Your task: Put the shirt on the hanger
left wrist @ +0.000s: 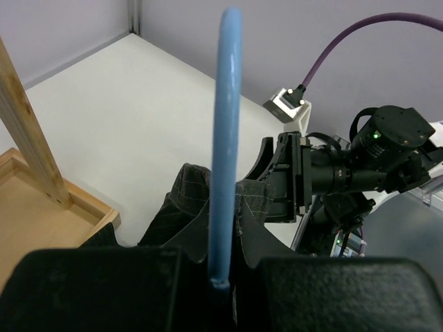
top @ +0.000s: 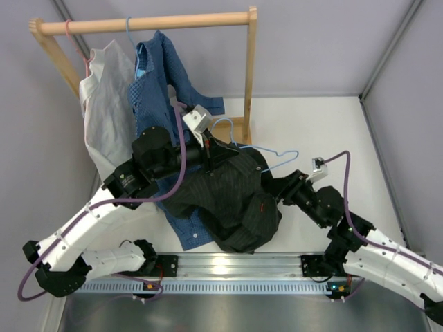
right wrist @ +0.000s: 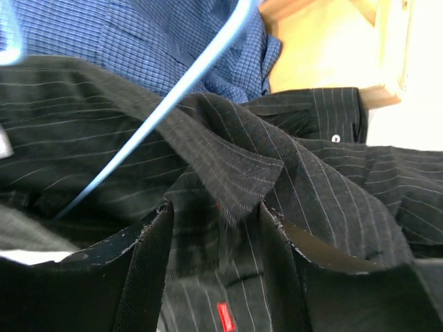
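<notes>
The black pinstriped shirt [top: 232, 200] hangs bunched between the arms. The thin light-blue hanger [top: 275, 153] sits over its far edge, hook toward the rack. My left gripper [top: 210, 149] is shut on the hanger; in the left wrist view the blue rod [left wrist: 225, 138] rises from between the fingers [left wrist: 223, 287]. My right gripper [top: 279, 184] is at the shirt's right edge. In the right wrist view its fingers [right wrist: 213, 232] close on the collar fabric [right wrist: 242, 173], above the red tag [right wrist: 225, 317]. The hanger rod [right wrist: 173, 90] crosses the upper left.
A wooden rack [top: 145, 24] stands at the back left with a white/grey shirt [top: 104, 104] on a pink hanger and a blue checked shirt [top: 156, 83]. The blue shirt's tail [top: 190, 232] lies under the black shirt. The rack's wooden base [left wrist: 41, 207] is close by.
</notes>
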